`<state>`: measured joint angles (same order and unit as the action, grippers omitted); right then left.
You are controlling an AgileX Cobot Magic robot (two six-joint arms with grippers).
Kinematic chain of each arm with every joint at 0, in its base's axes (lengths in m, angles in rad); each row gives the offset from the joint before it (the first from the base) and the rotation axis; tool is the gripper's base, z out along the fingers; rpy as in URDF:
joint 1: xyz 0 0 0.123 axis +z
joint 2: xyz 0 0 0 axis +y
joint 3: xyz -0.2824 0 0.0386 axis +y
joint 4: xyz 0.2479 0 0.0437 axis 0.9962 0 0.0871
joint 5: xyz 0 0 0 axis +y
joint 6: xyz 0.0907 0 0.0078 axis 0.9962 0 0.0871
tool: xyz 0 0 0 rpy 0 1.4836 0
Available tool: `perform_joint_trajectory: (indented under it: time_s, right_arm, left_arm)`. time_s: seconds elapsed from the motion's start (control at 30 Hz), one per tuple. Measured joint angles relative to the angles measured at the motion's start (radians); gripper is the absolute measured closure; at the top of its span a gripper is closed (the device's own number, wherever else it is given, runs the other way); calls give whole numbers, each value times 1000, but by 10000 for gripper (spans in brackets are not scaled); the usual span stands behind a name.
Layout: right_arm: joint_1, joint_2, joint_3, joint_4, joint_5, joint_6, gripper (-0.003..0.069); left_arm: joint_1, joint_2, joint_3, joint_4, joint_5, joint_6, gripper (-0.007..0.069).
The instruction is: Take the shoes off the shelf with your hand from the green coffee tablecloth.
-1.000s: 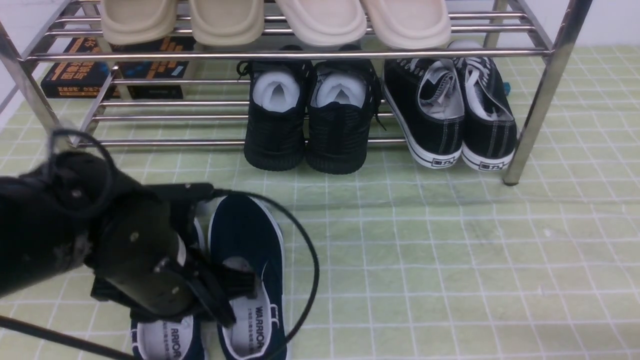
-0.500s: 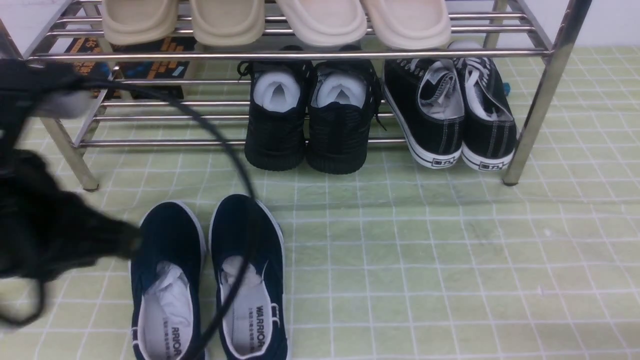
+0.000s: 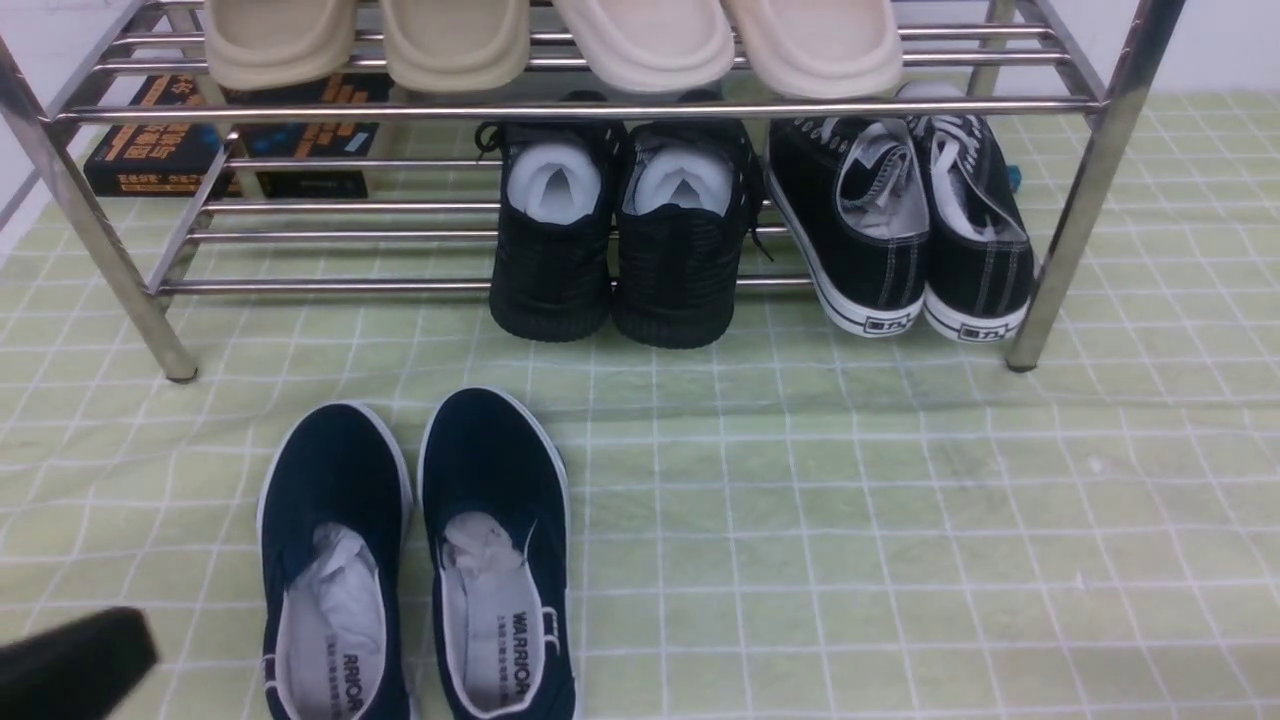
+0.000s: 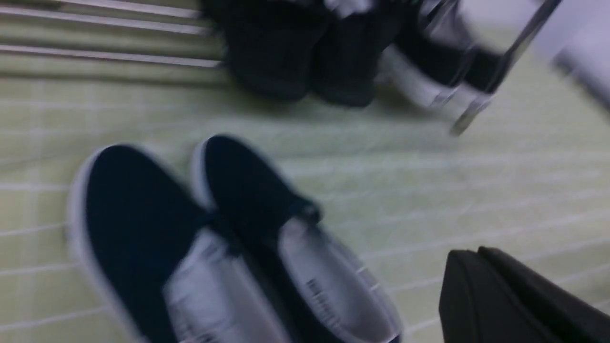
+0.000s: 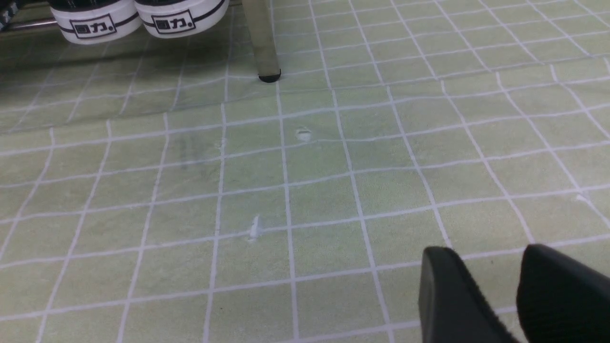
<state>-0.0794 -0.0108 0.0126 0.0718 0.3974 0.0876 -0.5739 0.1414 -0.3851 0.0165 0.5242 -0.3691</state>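
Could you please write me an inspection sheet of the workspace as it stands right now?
Surface: pale green cloth with a white grid, slightly wrinkled, a few small marks.
Job's things: pair of navy canvas slip-on shoes with white soles, side by side on the cloth in front of the chrome tube shoe rack, off its tiers.
Clutter: all-black lace-up pair and black sneakers with white stitching on the lower tier; beige slippers on the upper tier.
Grippers: left gripper clear of the shoes, state unclear; right gripper open, empty, over bare cloth.
Cables: nothing seen.
Surroundings: dark printed boxes behind the rack.
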Motion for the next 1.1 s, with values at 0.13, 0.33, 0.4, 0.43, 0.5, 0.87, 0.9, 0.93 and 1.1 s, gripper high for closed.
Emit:
perform_joint_trajectory:
  time_s: [0.13, 0.33, 0.4, 0.43, 0.5, 0.87, 0.9, 0.93, 1.1]
  right_arm:
    - [0, 0, 0, 0, 0, 0, 421]
    - [0, 0, 0, 0, 0, 0, 421]
    - [0, 0, 0, 0, 0, 0, 421]
    - [0, 0, 0, 0, 0, 0, 421]
    - [0, 0, 0, 0, 0, 0, 421]
    - [0, 0, 0, 0, 0, 0, 421]
    - [0, 0, 0, 0, 0, 0, 421]
    - [0, 0, 0, 0, 0, 0, 421]
    - [0, 0, 0, 0, 0, 0, 421]
  left_arm:
    - [0, -77, 169, -116, -214, 0, 622]
    - [0, -84, 273, -176, -268, 0, 614]
    - [0, -84, 284, -177, -276, 0, 613]
    - [0, -84, 288, -173, -279, 0, 611]
    - [0, -84, 289, -156, -279, 0, 610]
    - [0, -84, 348, 153, -295, 0, 601]
    - [0, -84, 355, 163, -292, 0, 597]
    - [0, -84, 355, 163, -292, 0, 596]
    - [1, -84, 402, 162, -291, 116, 589]
